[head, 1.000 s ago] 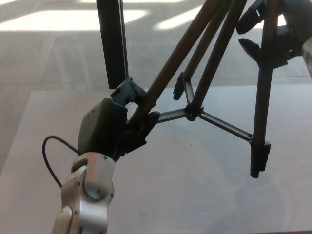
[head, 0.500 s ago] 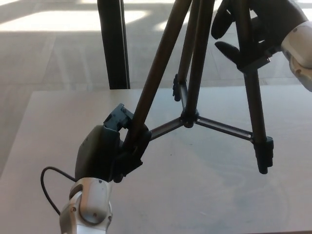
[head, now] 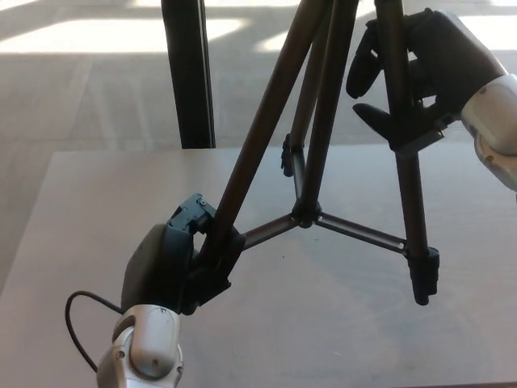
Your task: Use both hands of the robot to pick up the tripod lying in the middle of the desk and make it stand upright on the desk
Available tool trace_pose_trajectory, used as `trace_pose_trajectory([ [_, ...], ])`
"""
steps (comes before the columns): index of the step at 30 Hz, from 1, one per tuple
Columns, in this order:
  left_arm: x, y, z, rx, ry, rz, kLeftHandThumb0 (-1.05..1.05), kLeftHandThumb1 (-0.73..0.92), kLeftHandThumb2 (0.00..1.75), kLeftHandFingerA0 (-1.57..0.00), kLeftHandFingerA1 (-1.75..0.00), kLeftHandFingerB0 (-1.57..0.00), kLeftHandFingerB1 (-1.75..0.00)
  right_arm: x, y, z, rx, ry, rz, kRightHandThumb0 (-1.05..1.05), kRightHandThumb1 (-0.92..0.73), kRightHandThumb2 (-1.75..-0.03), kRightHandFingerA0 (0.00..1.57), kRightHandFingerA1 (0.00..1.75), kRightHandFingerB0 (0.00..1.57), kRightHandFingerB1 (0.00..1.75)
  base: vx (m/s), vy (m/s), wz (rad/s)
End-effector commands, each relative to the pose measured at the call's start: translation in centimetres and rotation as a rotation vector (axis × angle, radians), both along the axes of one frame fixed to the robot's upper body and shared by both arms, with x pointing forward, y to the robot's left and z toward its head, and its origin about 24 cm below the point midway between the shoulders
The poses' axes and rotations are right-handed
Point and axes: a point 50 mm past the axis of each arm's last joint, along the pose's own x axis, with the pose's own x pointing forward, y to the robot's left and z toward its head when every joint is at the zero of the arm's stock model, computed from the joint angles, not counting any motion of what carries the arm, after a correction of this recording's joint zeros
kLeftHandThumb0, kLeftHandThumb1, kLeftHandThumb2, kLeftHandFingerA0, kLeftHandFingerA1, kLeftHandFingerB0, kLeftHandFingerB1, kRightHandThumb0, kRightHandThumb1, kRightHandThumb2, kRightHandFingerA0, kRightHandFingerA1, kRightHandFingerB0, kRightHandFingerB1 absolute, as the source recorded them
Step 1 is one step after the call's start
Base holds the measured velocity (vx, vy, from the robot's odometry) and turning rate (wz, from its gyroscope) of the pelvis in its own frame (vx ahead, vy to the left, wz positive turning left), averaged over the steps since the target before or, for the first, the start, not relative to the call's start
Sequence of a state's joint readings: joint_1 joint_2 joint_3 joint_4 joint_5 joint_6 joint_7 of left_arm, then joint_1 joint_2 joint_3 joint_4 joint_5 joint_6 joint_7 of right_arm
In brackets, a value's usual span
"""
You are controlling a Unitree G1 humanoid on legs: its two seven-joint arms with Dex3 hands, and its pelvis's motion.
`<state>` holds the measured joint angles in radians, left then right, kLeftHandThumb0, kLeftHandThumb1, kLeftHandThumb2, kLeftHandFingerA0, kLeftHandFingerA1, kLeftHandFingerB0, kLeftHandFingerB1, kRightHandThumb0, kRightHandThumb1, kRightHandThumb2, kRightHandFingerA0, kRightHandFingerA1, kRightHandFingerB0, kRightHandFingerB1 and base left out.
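The black tripod [head: 311, 153] stands nearly upright over the white desk [head: 339, 331], its legs spread and its top out of the picture. My left hand [head: 182, 263] is shut on the lower end of the left leg, near the desk. My right hand [head: 412, 73] is shut on the right leg higher up, at the top right. That right leg's foot [head: 424, 279] hangs close to the desk surface; whether it touches cannot be told. The centre brace hub [head: 304, 215] links the legs.
A dark vertical post [head: 187, 73] stands behind the desk's far edge. A thin black cable [head: 77, 323] loops beside my left wrist. The floor beyond the desk shows bright light patches.
The tripod has swung more upright and its legs have come lower toward the desk. My left hand has moved down and toward me; my right hand has come further into view, holding the right leg.
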<state>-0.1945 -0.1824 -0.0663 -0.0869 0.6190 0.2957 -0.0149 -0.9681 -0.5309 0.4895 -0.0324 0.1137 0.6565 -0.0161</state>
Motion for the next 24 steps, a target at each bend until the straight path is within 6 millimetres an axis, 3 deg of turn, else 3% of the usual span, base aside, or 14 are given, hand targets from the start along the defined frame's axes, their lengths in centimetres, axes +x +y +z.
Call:
trace_pose_trajectory([
  [1,-0.7,2.6,-2.9,0.033,0.197,0.128,-0.35,0.61,0.63,-0.9,-1.75,-0.71,-1.75,0.6,-1.3,0.0,-0.047,-0.075,-0.084,-0.17,-0.37,-1.34,0.89,1.73,0.8,1.53,0.0,0.0,0.0],
  [5,-0.9,2.5,-3.8,0.026,0.25,0.114,-0.34,0.62,0.64,-0.89,-1.75,-0.68,-1.75,1.0,-1.0,-0.7,-0.077,-0.04,-0.102,-0.17,-0.4,-1.29,0.86,1.7,0.83,1.41,0.0,0.0,0.0],
  [7,-1.1,2.4,-4.1,0.007,0.292,0.122,-0.37,0.64,0.63,-0.9,-1.75,-0.67,-1.75,1.0,-0.9,-1.0,-0.087,-0.038,-0.104,-0.2,-0.38,-1.23,0.94,1.65,0.86,1.4,0.0,0.0,0.0],
  [8,-1.4,2.1,-4.7,-0.007,0.323,0.109,-0.35,0.65,0.62,-0.96,-1.75,-0.69,-1.75,1.2,-0.8,-1.3,-0.077,-0.01,-0.111,-0.16,-0.44,-1.24,0.85,1.7,0.77,1.44,0.0,0.0,0.0],
  [9,-1.5,2.0,-4.9,-0.018,0.335,0.098,-0.35,0.66,0.61,-0.97,-1.75,-0.7,-1.75,1.3,-0.7,-1.5,-0.076,-0.004,-0.114,-0.21,-0.48,-1.19,1.13,1.34,0.9,1.17,0.0,0.0,0.0],
  [10,-1.7,1.9,-5.1,-0.045,0.331,0.084,-0.33,0.65,0.61,-0.98,-1.75,-0.71,-1.75,1.4,-0.6,-1.7,-0.077,0.002,-0.119,-0.16,-0.4,-1.22,0.92,1.66,0.84,1.43,0.0,0.0,0.0],
  [12,-1.8,1.6,-5.6,-0.063,0.358,0.098,-0.37,0.63,0.62,-0.96,-1.75,-0.69,-1.75,1.6,-0.4,-2.1,-0.073,0.02,-0.125,-0.18,-0.4,-1.2,0.88,1.7,0.81,1.45,0.0,0.0,0.0],
  [18,-1.9,1.3,-5.9,-0.086,0.375,0.105,-0.35,0.63,0.63,-0.96,-1.75,-0.66,-1.74,1.9,-0.1,-2.2,-0.111,0.032,-0.112,-0.25,-0.5,-1.14,0.95,1.5,0.88,1.3,0.0,0.0,0.0],
  [19,-2.0,1.2,-6.1,-0.085,0.378,0.092,-0.46,0.45,0.91,-1.23,-1.42,-1.03,-1.31,1.9,0.1,-2.4,-0.121,0.03,-0.112,-0.2,-0.51,-1.12,0.94,1.51,0.85,1.23,0.0,0.0,0.0],
  [20,-2.1,1.2,-6.2,-0.081,0.378,0.084,-0.46,0.45,0.91,-1.23,-1.42,-1.03,-1.31,1.8,0.2,-2.4,-0.122,0.028,-0.111,-0.2,-0.51,-1.12,0.94,1.51,0.85,1.23,0.0,0.0,0.0],
  [21,-2.0,1.2,-6.2,-0.078,0.381,0.082,-0.37,0.63,0.64,-0.98,-1.75,-0.7,-1.73,1.9,0.2,-2.5,-0.118,0.037,-0.108,-0.25,-0.49,-1.15,0.95,1.48,0.88,1.25,0.0,0.0,0.0],
  [22,-1.9,1.3,-6.2,-0.065,0.379,0.077,-0.47,0.44,0.9,-1.23,-1.42,-1.03,-1.3,1.9,0.3,-2.5,-0.12,0.044,-0.109,-0.2,-0.5,-1.13,0.89,1.56,0.83,1.25,0.0,0.0,0.0],
  [23,-1.9,1.4,-6.2,-0.053,0.383,0.075,-0.39,0.64,0.63,-0.96,-1.75,-0.7,-1.7,1.9,0.2,-2.5,-0.123,0.042,-0.103,-0.19,-0.51,-1.11,0.88,1.55,0.84,1.23,0.0,0.0,0.0],
  [24,-1.8,1.4,-6.1,-0.05,0.386,0.074,-0.49,0.43,0.89,-1.23,-1.42,-1.02,-1.31,1.9,0.2,-2.6,-0.127,0.043,-0.101,-0.18,-0.54,-1.07,0.87,1.55,0.84,1.19,0.0,0.0,0.0],
])
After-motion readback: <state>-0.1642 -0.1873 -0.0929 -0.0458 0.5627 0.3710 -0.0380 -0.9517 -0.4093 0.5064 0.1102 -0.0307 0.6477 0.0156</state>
